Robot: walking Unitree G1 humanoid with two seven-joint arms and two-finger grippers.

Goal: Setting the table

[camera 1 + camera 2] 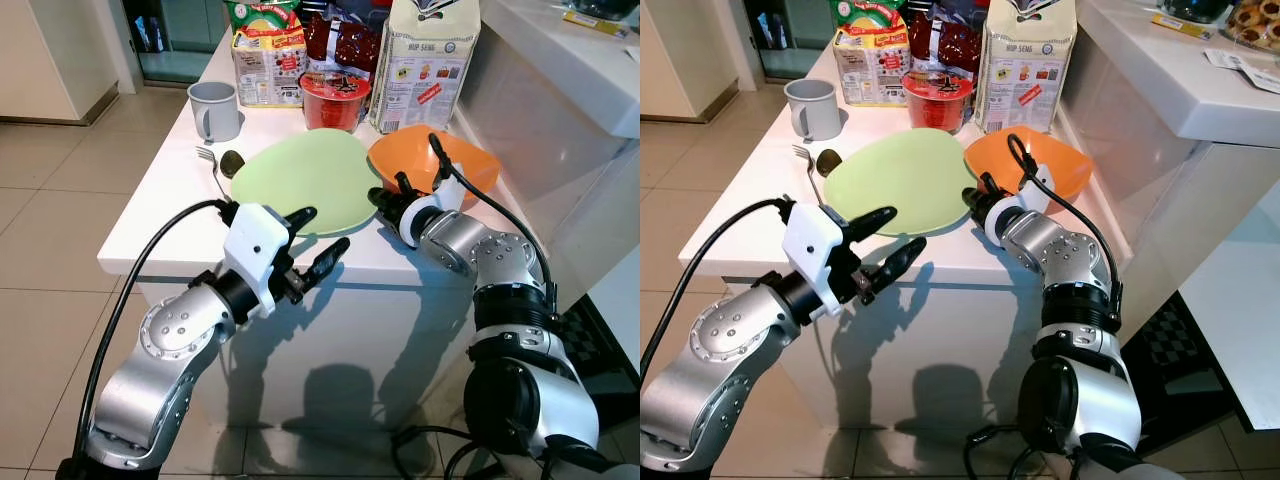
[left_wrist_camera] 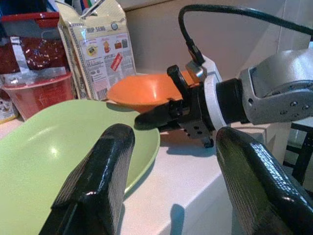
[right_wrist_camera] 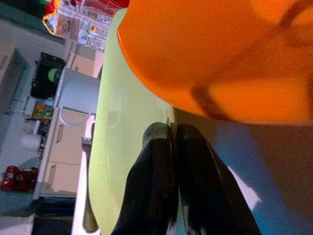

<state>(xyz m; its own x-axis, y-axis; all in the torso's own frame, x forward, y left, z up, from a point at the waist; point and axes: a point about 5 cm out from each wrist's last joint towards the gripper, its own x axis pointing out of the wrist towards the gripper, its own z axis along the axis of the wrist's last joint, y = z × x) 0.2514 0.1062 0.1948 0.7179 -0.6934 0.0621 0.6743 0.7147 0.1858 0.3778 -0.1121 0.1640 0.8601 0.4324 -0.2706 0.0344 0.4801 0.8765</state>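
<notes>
The right gripper (image 1: 385, 197) is pinching the light green plate (image 1: 300, 180) by its rim at three o'clock, likely to reposition it; the orange bowl (image 1: 440, 160) sits just beside. The left gripper (image 1: 318, 240) is hovering wide open at six o'clock. The white counter (image 1: 160, 215) is standing on beige tiles.

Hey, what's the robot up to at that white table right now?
It is setting the table. The right gripper is shut on the right edge of the green plate, beside the orange bowl. The left gripper is open, held just off the table's front edge, not touching anything.
</notes>
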